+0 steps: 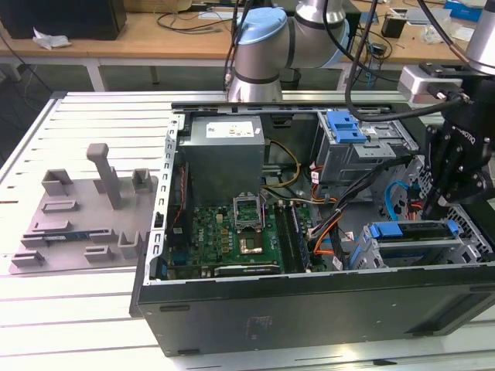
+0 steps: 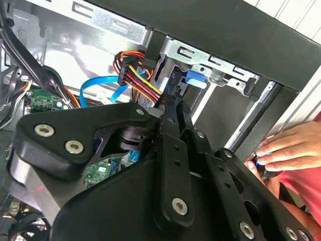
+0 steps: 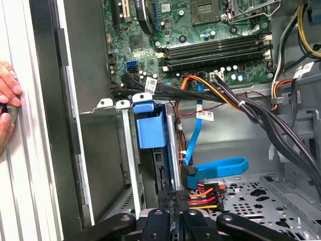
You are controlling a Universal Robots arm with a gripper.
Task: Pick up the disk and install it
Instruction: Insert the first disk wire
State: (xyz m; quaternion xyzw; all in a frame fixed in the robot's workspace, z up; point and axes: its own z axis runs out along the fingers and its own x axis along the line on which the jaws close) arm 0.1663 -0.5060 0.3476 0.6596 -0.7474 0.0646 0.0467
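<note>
case edge — gripper maybe beside disk

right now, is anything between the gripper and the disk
Nothing visible. The disk seems to sit in its bay already, with the gripper right by it. A wire plug and a blue cable lie close beside the gripper, not between.

Silver-blue arm, black gripper
</note>
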